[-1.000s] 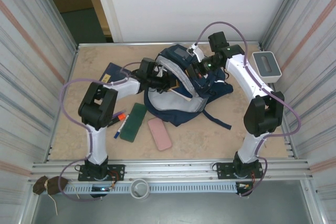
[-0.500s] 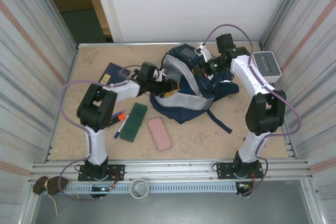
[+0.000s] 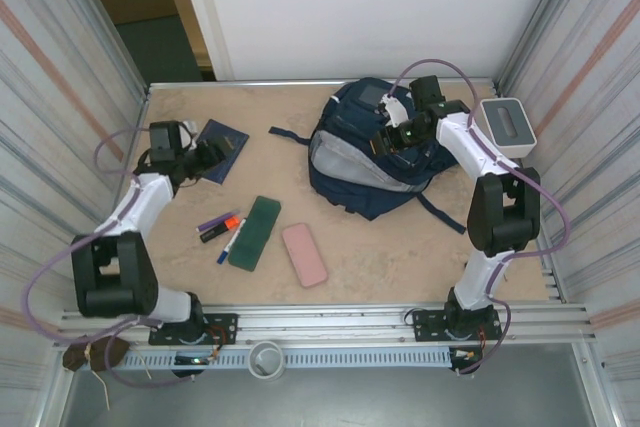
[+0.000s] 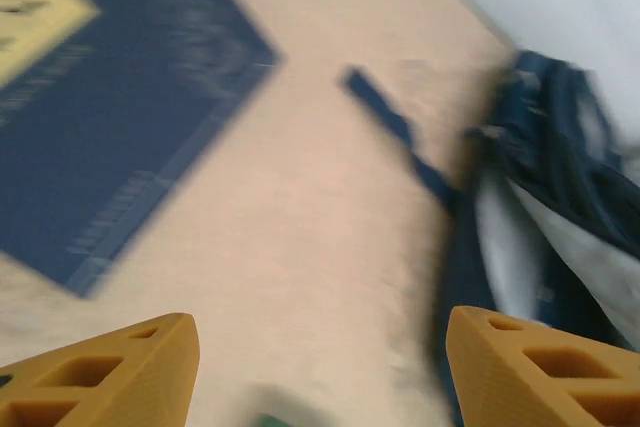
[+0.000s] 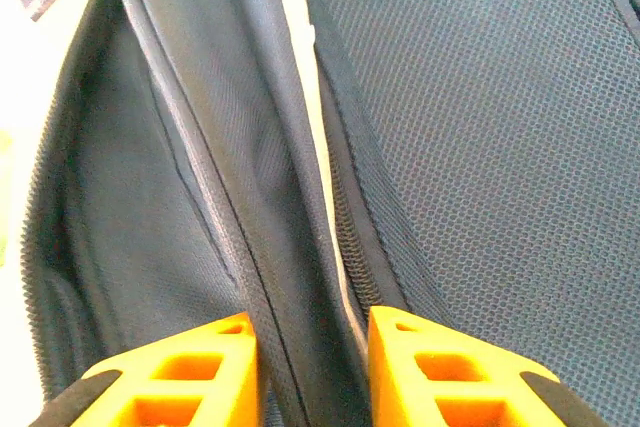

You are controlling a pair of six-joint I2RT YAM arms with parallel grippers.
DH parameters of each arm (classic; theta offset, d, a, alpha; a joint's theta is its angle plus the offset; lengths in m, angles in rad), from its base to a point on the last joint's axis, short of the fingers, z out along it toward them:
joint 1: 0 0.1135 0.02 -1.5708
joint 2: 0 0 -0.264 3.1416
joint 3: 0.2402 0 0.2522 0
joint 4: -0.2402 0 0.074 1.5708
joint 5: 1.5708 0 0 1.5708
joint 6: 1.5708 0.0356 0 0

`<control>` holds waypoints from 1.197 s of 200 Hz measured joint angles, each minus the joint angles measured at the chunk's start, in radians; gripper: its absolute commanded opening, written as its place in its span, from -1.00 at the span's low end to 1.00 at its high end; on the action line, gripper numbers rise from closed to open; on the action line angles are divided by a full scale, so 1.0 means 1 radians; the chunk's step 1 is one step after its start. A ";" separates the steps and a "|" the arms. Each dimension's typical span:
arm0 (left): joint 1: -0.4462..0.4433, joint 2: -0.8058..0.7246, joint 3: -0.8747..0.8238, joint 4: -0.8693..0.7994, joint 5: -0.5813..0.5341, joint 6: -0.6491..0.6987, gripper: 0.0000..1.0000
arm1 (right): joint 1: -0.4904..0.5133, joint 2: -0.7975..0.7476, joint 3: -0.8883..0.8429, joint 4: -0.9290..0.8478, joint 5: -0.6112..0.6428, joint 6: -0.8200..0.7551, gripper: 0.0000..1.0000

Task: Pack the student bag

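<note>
Book (image 3: 225, 139), pens (image 3: 220, 225), green case (image 3: 255, 232) and pink case (image 3: 303, 254) unpacked, left of bag (image 3: 375, 152). My left gripper (image 4: 320, 347) wide, empty; right gripper (image 5: 310, 347) narrow astride bag seam, grip unclear.

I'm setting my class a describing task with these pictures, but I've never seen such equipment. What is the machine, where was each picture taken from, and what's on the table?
Two robot arms are bolted to the table, each ending in a two-finger gripper. The wide picture looks down from above; the other two come from a camera on each wrist, so the orange fingers are the arm's own. The left gripper is open, near a blue book. The right gripper has a fold of the student bag between its fingers; whether it pinches is unclear. On the table: a green case, a pink case, markers and a white-grey box.
</note>
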 measured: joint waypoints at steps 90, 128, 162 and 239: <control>0.023 0.521 0.369 -0.148 -0.067 0.093 0.22 | 0.060 -0.121 -0.074 0.074 0.068 0.151 0.08; -0.081 0.492 0.274 -0.014 0.036 0.049 0.19 | 0.066 -0.153 -0.074 0.107 0.079 0.290 0.13; -0.272 0.455 0.215 0.035 0.127 0.017 0.20 | 0.116 -0.152 -0.095 0.164 0.127 0.436 0.18; -0.123 0.223 0.164 -0.015 -0.032 0.034 0.27 | 0.446 0.062 0.075 0.257 0.293 0.541 0.36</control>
